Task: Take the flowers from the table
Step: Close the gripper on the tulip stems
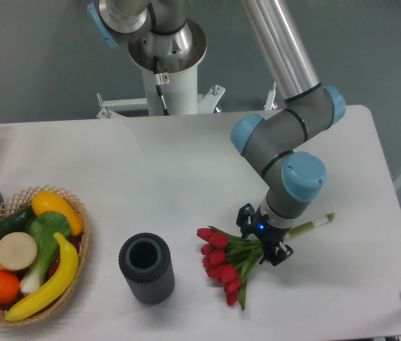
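Your pincer (264, 236) sits low in the lower right of the frame, pointing down at the bench (186, 156), its two black fingers straddling the green stems of the flowers (223, 263). The fingers look close against the stems, but you cannot tell from this view whether they are actually clamped on them. The red tulip heads fan out to the lower left of the pincer, lying on the bench, while the stem ends poke out to the right from under the wrist. Left of the blooms, near the bottom centre, stands a dark ribbed cylinder (146, 268), upright and open at the top. At the far lower left you have a wicker basket (79, 234) of fruit and vegetables.
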